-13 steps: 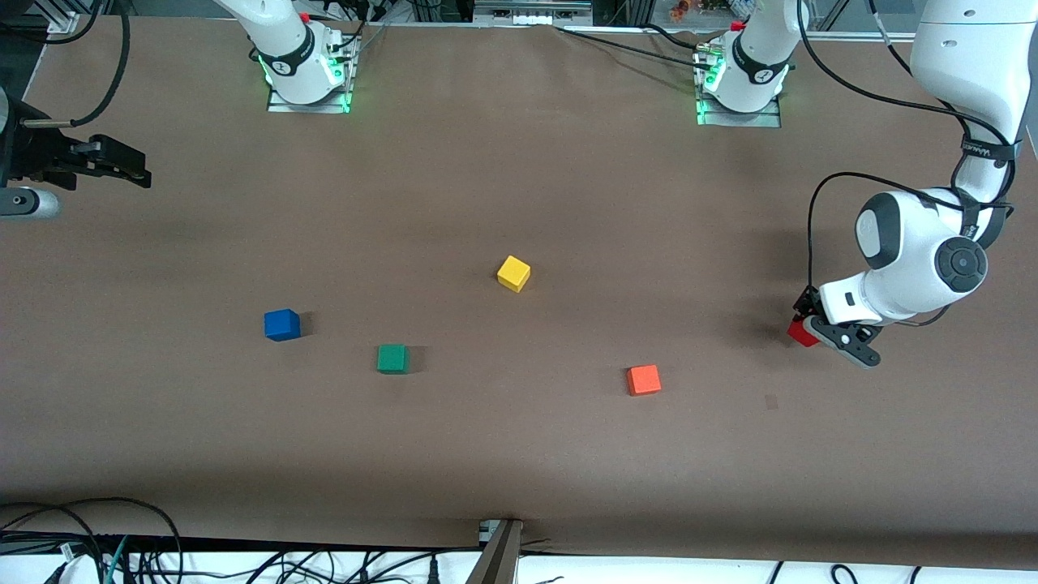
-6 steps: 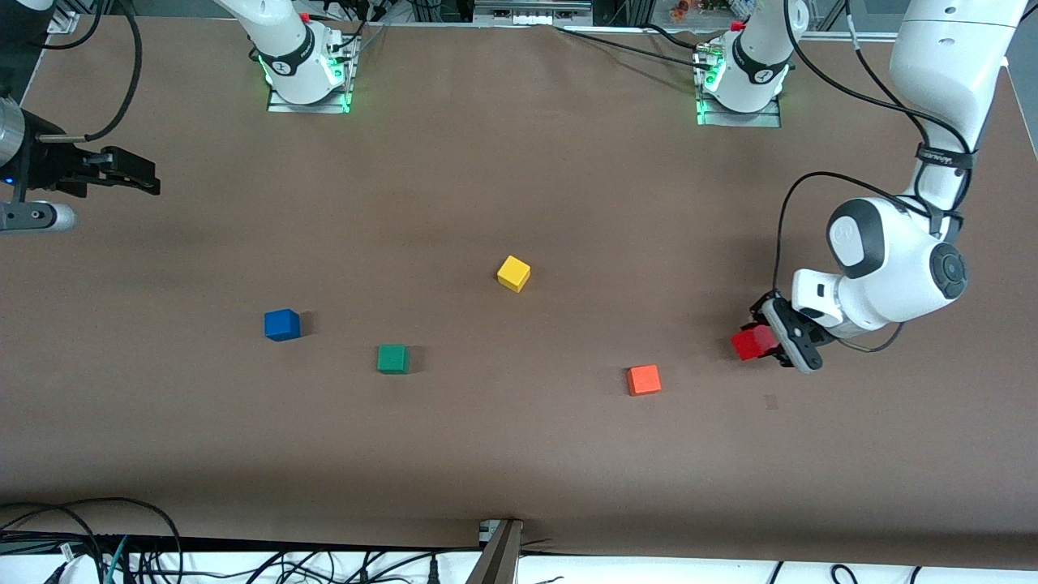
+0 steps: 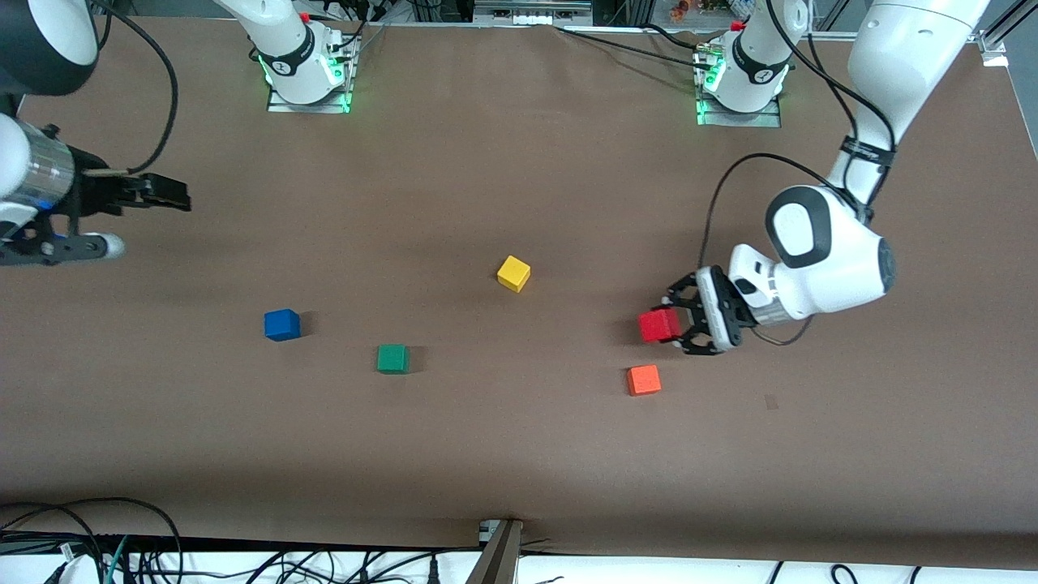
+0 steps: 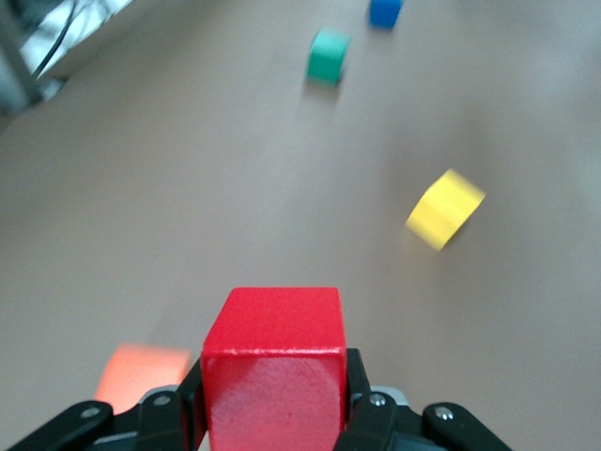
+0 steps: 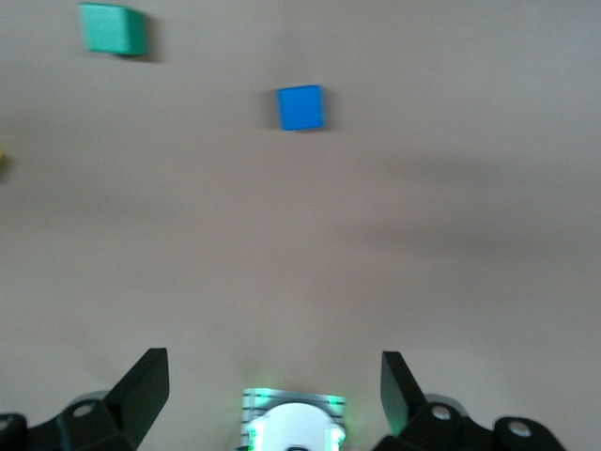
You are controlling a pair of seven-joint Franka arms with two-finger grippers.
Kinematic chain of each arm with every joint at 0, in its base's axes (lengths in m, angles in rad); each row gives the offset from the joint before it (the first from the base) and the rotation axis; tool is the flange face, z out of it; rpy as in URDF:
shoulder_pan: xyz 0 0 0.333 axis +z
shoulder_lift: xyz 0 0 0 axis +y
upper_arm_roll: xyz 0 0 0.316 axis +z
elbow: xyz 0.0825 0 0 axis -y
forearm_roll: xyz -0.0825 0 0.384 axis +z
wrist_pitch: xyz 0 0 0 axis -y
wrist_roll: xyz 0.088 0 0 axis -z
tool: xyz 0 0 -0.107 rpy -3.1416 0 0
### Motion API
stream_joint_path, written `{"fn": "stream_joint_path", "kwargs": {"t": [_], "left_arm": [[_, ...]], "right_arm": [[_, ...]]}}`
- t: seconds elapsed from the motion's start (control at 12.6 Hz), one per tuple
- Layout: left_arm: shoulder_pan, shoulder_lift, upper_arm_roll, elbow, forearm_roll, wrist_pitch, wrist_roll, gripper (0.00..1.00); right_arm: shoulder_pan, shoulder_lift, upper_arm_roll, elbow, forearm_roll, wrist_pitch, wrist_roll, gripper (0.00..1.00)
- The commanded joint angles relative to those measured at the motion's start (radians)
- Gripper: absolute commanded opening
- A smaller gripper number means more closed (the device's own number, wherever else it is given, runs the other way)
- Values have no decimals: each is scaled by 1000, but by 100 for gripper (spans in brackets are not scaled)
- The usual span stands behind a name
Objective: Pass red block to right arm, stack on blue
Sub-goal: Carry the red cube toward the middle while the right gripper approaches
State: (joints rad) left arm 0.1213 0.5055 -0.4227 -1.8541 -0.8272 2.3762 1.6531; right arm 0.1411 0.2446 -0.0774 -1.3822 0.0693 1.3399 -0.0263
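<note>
The red block [image 3: 658, 325] is up in the air, clamped between the black fingers of my left gripper [image 3: 670, 326]. That gripper hangs over the table just above the orange cube [image 3: 644, 380]. In the left wrist view the red block [image 4: 272, 362] fills the gap of the left gripper [image 4: 272, 399], whose jaws press on both of its sides. The blue cube [image 3: 281, 324] sits on the table toward the right arm's end; it also shows in the right wrist view as the blue cube [image 5: 300, 107]. My right gripper [image 3: 177, 195] hovers over that end of the table, open and empty, as the right gripper [image 5: 275, 376] shows.
A green cube [image 3: 392, 358] lies beside the blue one, a little nearer the front camera. A yellow cube [image 3: 513, 272] sits mid-table. The two arm bases [image 3: 306, 73] stand along the table's back edge. Cables run along the front edge.
My left gripper has carried the red block from the left arm's end toward the table's middle. My right gripper has edged inward over the table, still open.
</note>
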Motion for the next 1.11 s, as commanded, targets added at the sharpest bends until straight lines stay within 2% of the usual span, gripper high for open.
{"fn": "stream_joint_path", "kwargs": {"t": [0.0, 0.24, 0.4, 0.63, 0.79, 1.03], "left_arm": [[17, 47, -86, 44, -162, -38, 178, 0], [14, 44, -94, 55, -320, -165, 264, 0], [12, 42, -136, 58, -418, -158, 327, 0], [-24, 51, -136, 56, -663, -156, 552, 0], [-52, 65, -136, 56, -730, -134, 608, 0], [-107, 80, -136, 58, -777, -65, 613, 0]], "right_arm": [[5, 59, -1, 12, 139, 39, -1, 100], [9, 145, -1, 8, 336, 111, 0, 100], [5, 214, -1, 8, 491, 159, -4, 100], [-3, 323, 1, 6, 783, 182, -38, 100], [-5, 372, -1, -24, 1017, 185, -69, 100], [21, 433, 1, -37, 1231, 188, -151, 100]]}}
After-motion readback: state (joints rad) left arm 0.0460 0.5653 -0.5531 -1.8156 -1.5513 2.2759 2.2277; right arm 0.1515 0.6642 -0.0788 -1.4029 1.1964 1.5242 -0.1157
